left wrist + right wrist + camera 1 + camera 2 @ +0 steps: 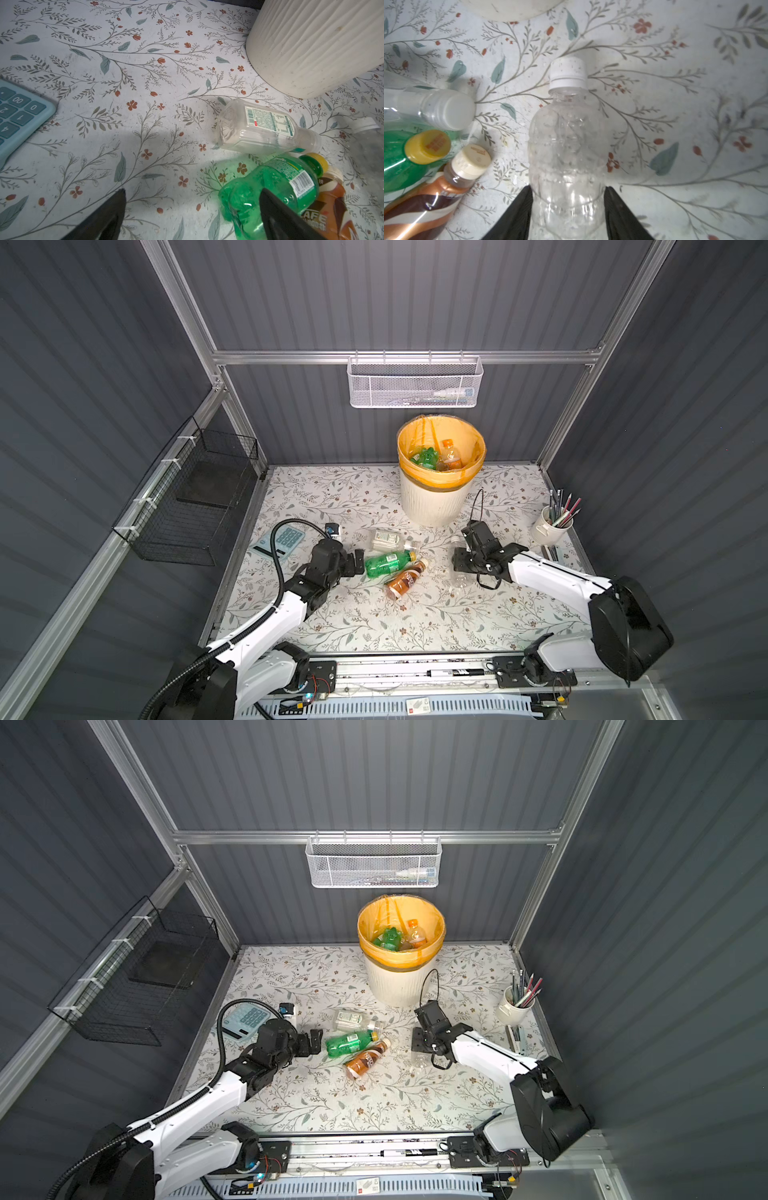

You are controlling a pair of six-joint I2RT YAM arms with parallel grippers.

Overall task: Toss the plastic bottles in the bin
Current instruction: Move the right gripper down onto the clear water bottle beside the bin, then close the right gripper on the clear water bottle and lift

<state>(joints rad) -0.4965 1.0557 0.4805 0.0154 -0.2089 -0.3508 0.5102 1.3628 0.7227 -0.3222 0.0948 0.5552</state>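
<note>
A clear, label-less bottle (566, 145) with a white cap lies on the floral table, and my right gripper (568, 189) is part open around its lower body, one finger at each side. It lies right of centre in both top views (460, 578). Left of it lie three plastic bottles in a cluster: a clear labelled one (386, 540), a green one (388, 563) with a yellow cap, and a brown one (405, 583). My left gripper (192, 191) stands open at the green bottle's (270, 193) base, one finger over it. The bin (436, 506), lined with an orange bag, holds a green and an orange-capped bottle.
A teal calculator (282, 541) and a small device (332, 529) lie behind my left arm. A white pencil cup (548, 526) stands at the right edge. A white mesh basket (415, 383) hangs above the bin, and a black wire basket (195, 506) hangs on the left wall.
</note>
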